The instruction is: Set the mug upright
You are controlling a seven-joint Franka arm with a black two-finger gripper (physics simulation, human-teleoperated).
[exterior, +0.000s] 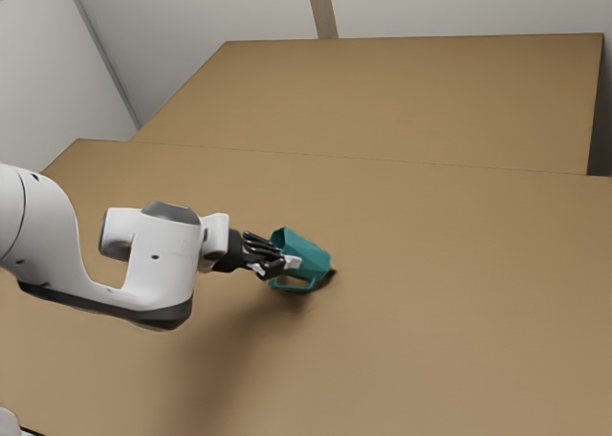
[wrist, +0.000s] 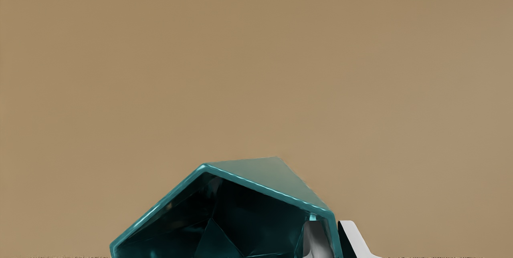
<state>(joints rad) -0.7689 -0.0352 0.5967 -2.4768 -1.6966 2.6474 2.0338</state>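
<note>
One teal mug (exterior: pixel 311 251) is tipped sideways at the table's (exterior: pixel 459 293) middle, mouth facing the gripper (exterior: pixel 289 262), long axis slanting down toward its base at the exterior view's right. The jaws pinch its wall, inside and out.

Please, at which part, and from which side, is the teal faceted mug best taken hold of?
Probably by the rim, from its mouth side. The tipped mug opens toward the black two-finger claw, and its thin wall fits between the fingers, one inside, one outside, as now.
</note>
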